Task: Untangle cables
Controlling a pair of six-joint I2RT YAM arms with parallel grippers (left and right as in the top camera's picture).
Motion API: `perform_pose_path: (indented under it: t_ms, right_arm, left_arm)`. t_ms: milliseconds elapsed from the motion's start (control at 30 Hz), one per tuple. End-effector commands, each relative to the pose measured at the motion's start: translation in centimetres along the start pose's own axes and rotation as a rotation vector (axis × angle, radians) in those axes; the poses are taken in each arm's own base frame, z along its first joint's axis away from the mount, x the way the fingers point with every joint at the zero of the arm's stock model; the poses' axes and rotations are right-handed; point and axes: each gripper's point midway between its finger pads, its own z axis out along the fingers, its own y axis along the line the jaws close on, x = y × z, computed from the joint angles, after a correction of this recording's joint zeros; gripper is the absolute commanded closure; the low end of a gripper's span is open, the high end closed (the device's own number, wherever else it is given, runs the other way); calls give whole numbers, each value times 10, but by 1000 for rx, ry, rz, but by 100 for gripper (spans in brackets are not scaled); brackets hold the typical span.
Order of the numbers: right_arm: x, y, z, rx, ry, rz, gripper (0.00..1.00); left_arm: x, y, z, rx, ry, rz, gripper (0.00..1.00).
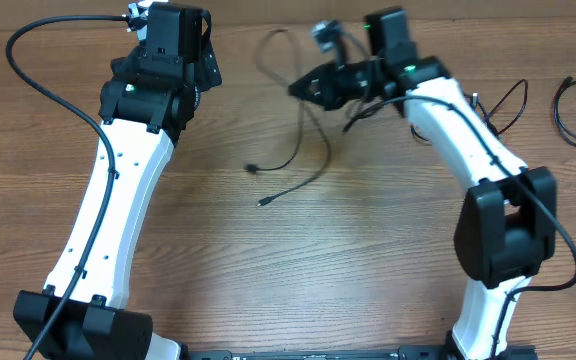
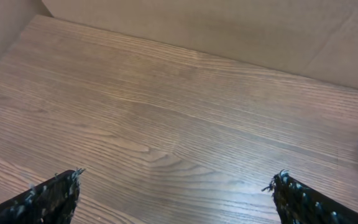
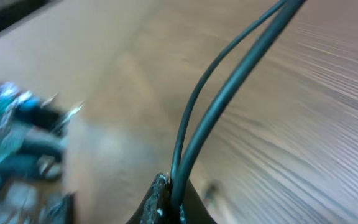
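My right gripper (image 1: 304,88) is shut on the cables (image 1: 313,150) at the back middle of the table, lifted above it. In the right wrist view two black strands (image 3: 229,87) rise from between the closed fingertips (image 3: 160,196). Thin strands hang and trail down to two small plugs (image 1: 254,168) (image 1: 264,203) lying on the wood. A loop (image 1: 273,45) arcs behind the gripper. My left gripper (image 1: 206,62) is at the back left, away from the cables. Its fingers (image 2: 48,199) stand wide open over bare table, with nothing between them.
Two more thin black cords lie at the far right: a loose strand (image 1: 508,100) beside the right arm and a coiled loop (image 1: 573,105) near the edge. A cardboard wall (image 2: 229,31) stands along the back of the wooden table (image 1: 298,270).
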Motion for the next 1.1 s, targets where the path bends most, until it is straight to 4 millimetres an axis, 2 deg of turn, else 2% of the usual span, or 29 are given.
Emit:
perform_pose_path:
  t_ms: [0, 67, 133, 167, 233, 300, 333, 367, 533, 700, 800, 900, 1067]
  right_arm:
    - [5, -83, -52, 331, -49, 257, 96]
    - [19, -113, -89, 465, -48, 364, 96]
    - [28, -128, -120, 569, -48, 420, 96]
    - [36, -137, -155, 696, -53, 458, 96]
    - [40, -136, -193, 838, -65, 474, 96]
    - [41, -126, -233, 993, -100, 490, 96]
    - [40, -111, -271, 1139, -156, 513, 96]
    - [41, -98, -293, 1228, -195, 529, 96]
    - [56, -43, -361, 1454, -369, 646, 96]
    - [87, 5, -405, 1612, -489, 769, 96]
    - [104, 22, -422, 1682, -550, 810, 96]
    - [126, 27, -432, 1722, -579, 881, 96]
    - [175, 13, -446, 1800, -579, 1060, 96]
  left_arm:
    - [-10, 4, -7, -24, -35, 7, 0]
    - [-10, 4, -7, -24, -34, 7, 0]
    - [-10, 4, -7, -24, -34, 7, 0]
    - [-10, 4, -7, -24, -34, 7, 0]
    - [-9, 4, -7, -24, -34, 8, 1]
    - [-9, 4, -6, -23, -32, 8, 0]
    - [-8, 2, -5, -17, -27, 9, 1]
    - [-7, 2, -5, -15, -23, 10, 0]
    - [0, -7, -5, 38, 10, 17, 0]
    - [1, -10, -5, 53, 17, 18, 0]
    - [3, -14, -5, 77, 27, 18, 1]
    - [4, -17, -5, 97, 35, 18, 0]
    - [4, -17, -5, 97, 34, 19, 0]
